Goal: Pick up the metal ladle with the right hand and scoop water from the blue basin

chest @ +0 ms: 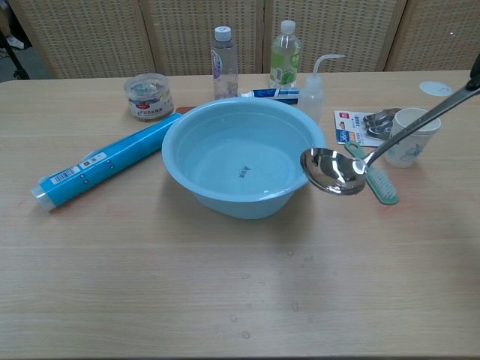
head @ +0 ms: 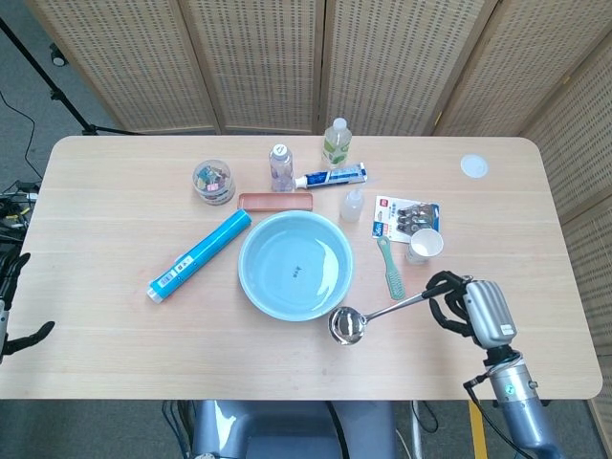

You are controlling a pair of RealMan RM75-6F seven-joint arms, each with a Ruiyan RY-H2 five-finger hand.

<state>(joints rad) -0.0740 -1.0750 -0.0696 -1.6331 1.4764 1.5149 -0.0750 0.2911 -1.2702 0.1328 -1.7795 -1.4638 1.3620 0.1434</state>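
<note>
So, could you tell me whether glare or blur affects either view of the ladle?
Chest view: the ladle bowl is sharp and mirrors bright highlights; its handle runs out of frame at the top right. Head view: the ladle is small but clear, held by the right hand.

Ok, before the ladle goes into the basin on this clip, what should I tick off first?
1. Ladle held by the right hand: ok, fingers wrap the handle end.
2. Metal ladle lifted off the table: ok, its bowl hangs beside the basin's right rim.
3. Ladle bowl over the water: not ok, it sits outside the blue basin.
4. Water in the basin: ok, a shallow pool shows in the chest view.
5. Path clear: cannot tell, the green brush and paper cup lie close under the handle.
6. Left hand out of the way: ok, at the left table edge.
</note>
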